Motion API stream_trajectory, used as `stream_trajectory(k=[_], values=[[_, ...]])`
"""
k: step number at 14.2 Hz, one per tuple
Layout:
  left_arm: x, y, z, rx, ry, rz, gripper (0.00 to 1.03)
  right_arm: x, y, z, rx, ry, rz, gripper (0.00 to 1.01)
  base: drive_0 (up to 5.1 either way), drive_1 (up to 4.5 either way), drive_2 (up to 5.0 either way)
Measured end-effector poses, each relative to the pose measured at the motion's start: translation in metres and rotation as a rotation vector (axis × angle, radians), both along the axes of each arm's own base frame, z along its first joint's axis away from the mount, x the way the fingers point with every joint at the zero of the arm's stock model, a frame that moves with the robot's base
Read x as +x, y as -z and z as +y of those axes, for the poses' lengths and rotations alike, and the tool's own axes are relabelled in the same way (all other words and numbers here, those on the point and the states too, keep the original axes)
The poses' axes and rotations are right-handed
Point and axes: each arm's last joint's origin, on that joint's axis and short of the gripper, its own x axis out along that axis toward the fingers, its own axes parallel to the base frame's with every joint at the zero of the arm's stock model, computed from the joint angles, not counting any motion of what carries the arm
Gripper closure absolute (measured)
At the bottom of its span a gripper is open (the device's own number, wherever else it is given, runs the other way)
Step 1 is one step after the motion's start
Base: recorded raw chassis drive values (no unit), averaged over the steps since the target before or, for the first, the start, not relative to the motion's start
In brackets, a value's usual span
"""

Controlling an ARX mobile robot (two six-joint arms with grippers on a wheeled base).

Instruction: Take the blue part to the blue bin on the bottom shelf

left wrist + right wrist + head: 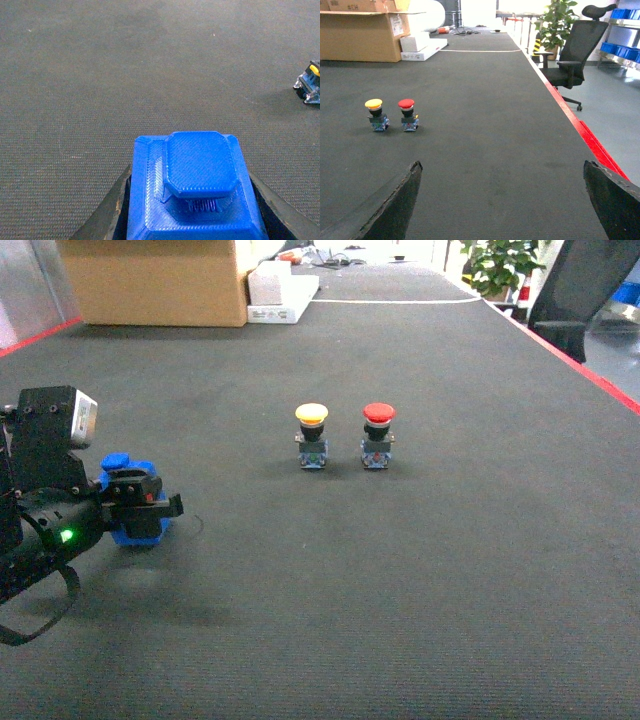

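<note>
The left claw (150, 508) is clamped on the blue part (195, 190), its dark fingers (107, 210) pressed against both sides of the part's square base, low over the dark textured surface (450, 570) near its left edge. The right claw (505, 200) hangs with its fingers spread wide apart and nothing between them, over the right side of the surface close to the red-lined right edge. Further toward the far edge, near the middle of the surface, a yellow-capped push button (312, 435) and a red-capped push button (377, 435) stand upright just beside each other.
</note>
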Motion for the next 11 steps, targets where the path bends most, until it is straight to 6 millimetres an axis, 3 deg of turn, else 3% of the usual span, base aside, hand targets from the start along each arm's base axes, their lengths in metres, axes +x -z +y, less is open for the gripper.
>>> stream_trajectory(k=[3,7,11], values=[[-0.023,-0.011,0.001,0.019,0.019,-0.043,0.58,0.0,0.0,0.0,0.0,0.0,0.0,0.03,0.0,0.0,0.0],[-0.124,-0.058,0.009,0.02,0.015,-0.081,0.59,0.0,0.0,0.0,0.0,0.0,0.0,0.03,0.0,0.0,0.0],[-0.195,-0.118,0.024,0.03,-0.071,-0.222,0.59,0.0,0.0,0.0,0.0,0.0,0.0,0.03,0.0,0.0,0.0]])
